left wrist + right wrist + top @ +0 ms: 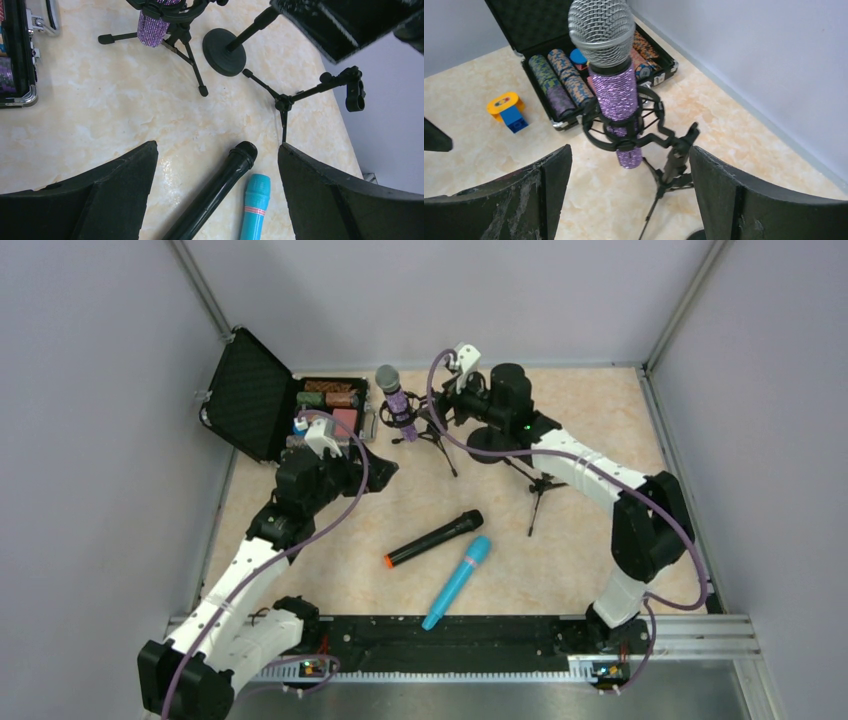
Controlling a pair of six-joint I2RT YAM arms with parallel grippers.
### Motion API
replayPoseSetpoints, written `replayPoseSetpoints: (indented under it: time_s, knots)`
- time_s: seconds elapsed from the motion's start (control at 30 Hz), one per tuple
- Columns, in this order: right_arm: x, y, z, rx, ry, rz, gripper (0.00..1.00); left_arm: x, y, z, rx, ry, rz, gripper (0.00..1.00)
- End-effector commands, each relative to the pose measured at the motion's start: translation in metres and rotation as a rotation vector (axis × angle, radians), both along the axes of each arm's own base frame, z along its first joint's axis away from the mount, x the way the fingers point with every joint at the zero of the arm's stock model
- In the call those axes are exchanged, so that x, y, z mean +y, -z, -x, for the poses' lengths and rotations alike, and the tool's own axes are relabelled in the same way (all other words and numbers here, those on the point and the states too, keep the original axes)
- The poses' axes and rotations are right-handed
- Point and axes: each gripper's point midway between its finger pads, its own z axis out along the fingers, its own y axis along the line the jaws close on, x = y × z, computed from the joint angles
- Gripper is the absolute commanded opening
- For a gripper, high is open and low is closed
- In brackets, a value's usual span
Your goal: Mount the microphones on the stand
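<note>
Microphone [615, 95] in glittery purple, silver mesh head, upright in stand [676, 150], left claw [217, 145] wide, right claw [630, 148] wide

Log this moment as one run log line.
purple microphone: in stand | black microphone, blue microphone: on table | left gripper: open | right gripper: open

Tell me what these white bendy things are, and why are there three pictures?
They are two robot arms bolted to a table. One picture looks down from above. The other two come from a camera on each wrist, so you see black fingers. The left gripper and right gripper are both open and hold nothing. The purple microphone sits in a stand. The black microphone and blue microphone lie on the table. An open case sits at the back.
</note>
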Motion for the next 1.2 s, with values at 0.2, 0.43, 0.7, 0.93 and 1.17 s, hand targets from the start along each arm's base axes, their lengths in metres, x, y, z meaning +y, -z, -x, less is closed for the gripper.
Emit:
replayPoseSetpoints:
  time_s: [0.2, 0.43, 0.7, 0.93, 1.17]
  knots:
    - [0.006, 0.015, -0.026, -0.078, -0.151, 0.219, 0.92, 0.005, -0.025, -0.002, -0.08, -0.014, -0.002, 0.94]
    - [0.001, 0.047, -0.044, -0.047, -0.135, 0.358, 0.94, 0.004, -0.028, -0.004, -0.087, -0.014, -0.003, 0.94]
    - [-0.003, 0.059, -0.067, -0.027, -0.028, 0.357, 0.95, 0.003, -0.026, -0.006, -0.082, -0.008, -0.01, 0.94]
    - [0.006, 0.051, -0.081, -0.042, 0.014, 0.28, 0.96, 0.0, -0.023, -0.008, -0.07, 0.003, -0.006, 0.94]
    - [0.018, 0.053, -0.09, -0.041, -0.009, 0.256, 0.95, 0.001, -0.016, -0.01, -0.057, -0.004, -0.019, 0.94]
